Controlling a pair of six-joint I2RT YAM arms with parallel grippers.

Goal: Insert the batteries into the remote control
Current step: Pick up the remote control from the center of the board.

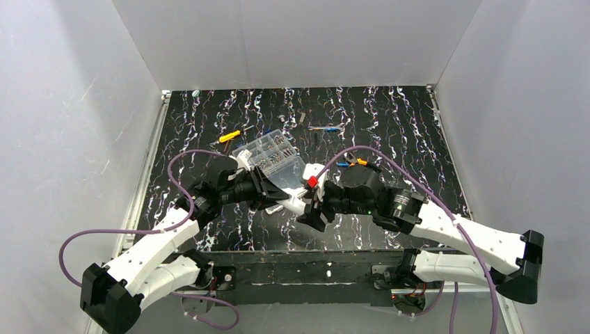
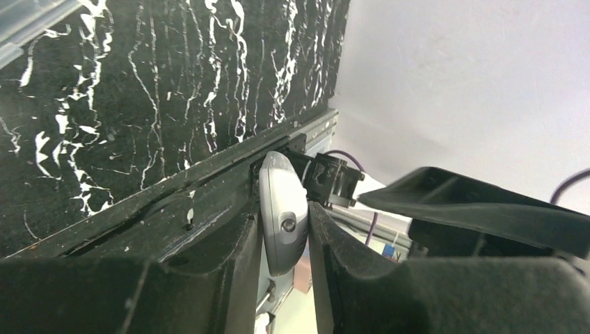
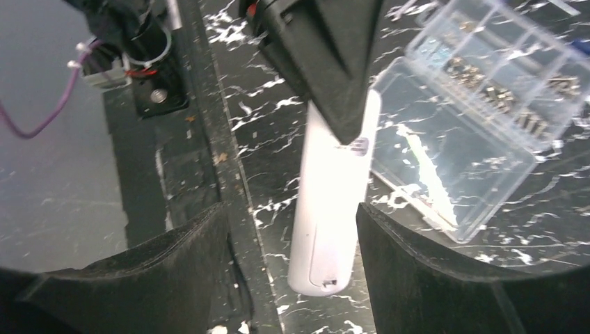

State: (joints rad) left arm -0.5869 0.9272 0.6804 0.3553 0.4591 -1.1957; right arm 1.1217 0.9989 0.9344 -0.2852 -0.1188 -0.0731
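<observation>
**Top external view: left arm's got the remote, right fingers wide around it**

Top external shows both arms meeting in the middle of the black marbled tabletop, close to its near edge. The left gripper is clamped on the remote control, which pokes out as a white bar toward the right gripper. Just behind them sits the clear compartment box with its lid flipped open. Further back there's a yellow-handled screwdriver, and orange-handled pliers lie just behind the right arm's wrist.

The left wrist cam makes the grip obvious. Both black fingers press flat on either side of the remote's rounded greyish end, no gap at all. One flat black finger of the other arm shows off to the right, apart from the remote.

On the right wrist cam the remote runs lengthwise between the two right fingers. They stand spread apart with a visible gap on each side, so open and touching nothing. A left finger tip covers the remote's far end. The near end is free and shows the outline of a panel. The remote sits just left of the box lid, over the strip beside the tabletop's edge.
</observation>
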